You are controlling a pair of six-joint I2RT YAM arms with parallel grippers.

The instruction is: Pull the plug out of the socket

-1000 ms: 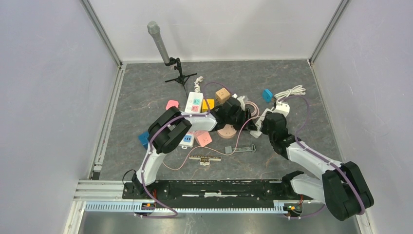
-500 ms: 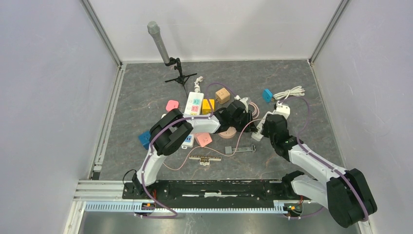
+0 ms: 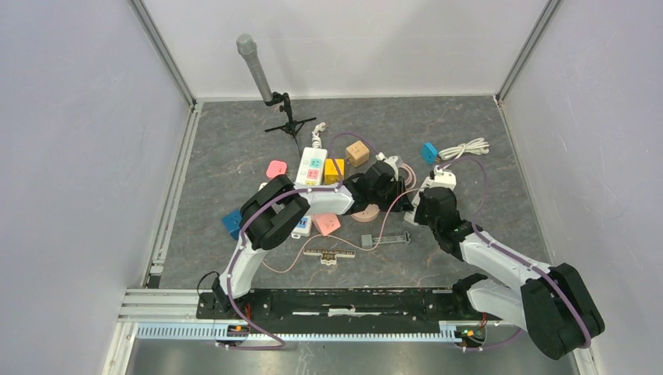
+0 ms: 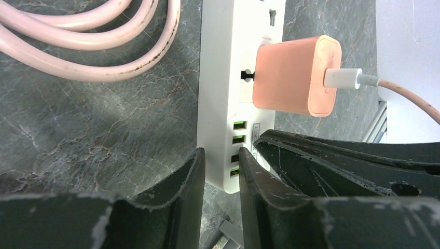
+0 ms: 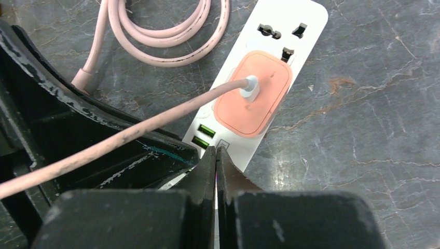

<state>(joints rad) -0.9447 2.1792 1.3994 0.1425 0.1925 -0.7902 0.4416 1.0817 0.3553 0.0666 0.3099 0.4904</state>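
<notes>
Both tools are seen narrower than a second ago, and the right arm is drawn in toward the middle of the bench point(image 3: 234, 156). The left tool point(image 4: 221, 166) is closed to a narrow gap on the near end of the white socket strip point(image 4: 228, 31), which shows between its fingers. The right tool point(image 5: 215, 155) is shut finger against finger with nothing held. It is poised just short of the strip's end, beside the green USB ports point(image 5: 202, 136). The pink plug point(image 5: 257, 93) is seated in the strip, with a pink cable point(image 5: 129, 136) running from its outer face.

The step in hand is judged to be the grasp of the plug, which is not yet made. The right tool should be reopened wide enough to span the plug body, carried forward over it, and closed on two opposite flat sides, clear of the cable. The pull is best made straight out along the pins, without rocking, while the strip is pinned by the left tool. Otherwise the whole strip may be lifted with it.
</notes>
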